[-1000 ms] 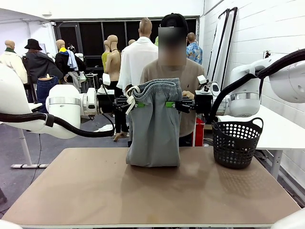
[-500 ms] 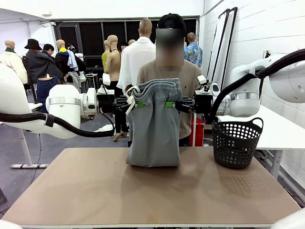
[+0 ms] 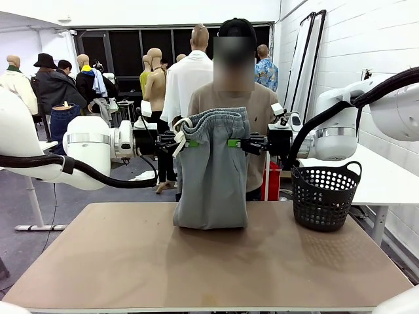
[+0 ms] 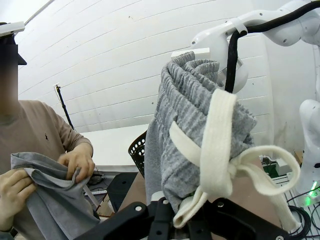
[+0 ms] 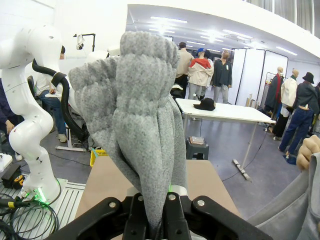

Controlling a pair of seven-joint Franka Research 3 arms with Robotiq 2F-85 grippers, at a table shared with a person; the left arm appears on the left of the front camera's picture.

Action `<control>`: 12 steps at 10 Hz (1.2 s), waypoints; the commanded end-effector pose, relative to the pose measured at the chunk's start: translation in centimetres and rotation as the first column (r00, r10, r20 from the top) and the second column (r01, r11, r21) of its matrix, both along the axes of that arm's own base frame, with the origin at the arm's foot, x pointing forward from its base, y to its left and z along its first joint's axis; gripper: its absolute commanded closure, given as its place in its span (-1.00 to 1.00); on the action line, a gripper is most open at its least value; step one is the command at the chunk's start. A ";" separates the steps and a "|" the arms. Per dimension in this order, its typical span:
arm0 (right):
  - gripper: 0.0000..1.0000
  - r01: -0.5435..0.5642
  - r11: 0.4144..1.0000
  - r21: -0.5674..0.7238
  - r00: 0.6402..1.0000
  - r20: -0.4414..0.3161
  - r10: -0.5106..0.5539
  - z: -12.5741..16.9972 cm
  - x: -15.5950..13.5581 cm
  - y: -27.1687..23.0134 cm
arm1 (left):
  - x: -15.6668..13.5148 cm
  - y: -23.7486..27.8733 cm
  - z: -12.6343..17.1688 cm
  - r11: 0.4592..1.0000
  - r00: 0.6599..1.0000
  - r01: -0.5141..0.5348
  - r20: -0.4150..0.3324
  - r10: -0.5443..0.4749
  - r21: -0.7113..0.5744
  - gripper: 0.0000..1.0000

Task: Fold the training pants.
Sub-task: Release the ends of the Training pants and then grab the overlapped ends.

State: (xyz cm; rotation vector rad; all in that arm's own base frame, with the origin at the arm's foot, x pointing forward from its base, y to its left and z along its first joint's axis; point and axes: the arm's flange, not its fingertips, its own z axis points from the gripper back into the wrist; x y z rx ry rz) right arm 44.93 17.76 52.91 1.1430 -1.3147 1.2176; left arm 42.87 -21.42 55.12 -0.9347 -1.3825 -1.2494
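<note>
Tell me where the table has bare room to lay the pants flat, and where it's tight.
Bare: the whole near half of the table, from the training pants, whose leg ends the person behind the table holds, to the robot-side edge, and the far-left stretch beside them. Tight: the narrow strip between the pants and the black basket at the far right.

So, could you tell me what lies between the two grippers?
The training pants: their waistband spans from the left gripper to the right gripper, both shut on it, in the front view.
</note>
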 end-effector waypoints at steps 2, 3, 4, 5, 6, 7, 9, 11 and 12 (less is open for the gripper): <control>1.00 0.000 1.000 -0.001 1.000 0.004 0.000 0.2 -0.1 0.1 | -0.1 -0.1 0.2 1.000 1.000 -0.004 0.017 0.005 -0.008 1.00; 1.00 0.000 1.000 -0.001 1.000 0.004 0.000 0.2 -0.1 0.1 | -0.1 -0.1 0.2 1.000 1.000 -0.004 0.017 0.005 -0.008 1.00; 1.00 0.000 1.000 -0.001 1.000 0.004 0.000 0.2 -0.1 0.1 | -0.1 -0.1 0.2 1.000 1.000 -0.004 0.017 0.005 -0.008 1.00; 1.00 0.000 1.000 -0.001 1.000 0.004 0.000 0.2 -0.1 0.1 | -0.1 -0.1 0.2 1.000 1.000 -0.004 0.017 0.005 -0.008 1.00; 1.00 0.000 1.000 -0.001 1.000 0.004 0.000 0.2 -0.1 0.1 | -0.1 -0.1 0.2 1.000 1.000 -0.004 0.017 0.005 -0.008 1.00; 1.00 0.000 1.000 -0.001 1.000 0.004 0.000 0.2 -0.1 0.1 | -0.1 -0.1 0.2 1.000 1.000 -0.004 0.017 0.005 -0.008 1.00; 1.00 0.000 1.000 -0.001 1.000 0.004 0.000 0.2 -0.1 0.1 | -0.1 -0.1 0.2 1.000 1.000 -0.004 0.017 0.005 -0.008 1.00; 1.00 0.000 1.000 -0.001 1.000 0.004 0.000 0.2 -0.1 0.1 | -0.1 -0.1 0.2 1.000 1.000 -0.004 0.017 0.005 -0.008 1.00; 1.00 0.000 1.000 -0.001 1.000 0.004 0.000 0.2 -0.1 0.1 | -0.1 -0.1 0.2 1.000 1.000 -0.004 0.017 0.005 -0.008 1.00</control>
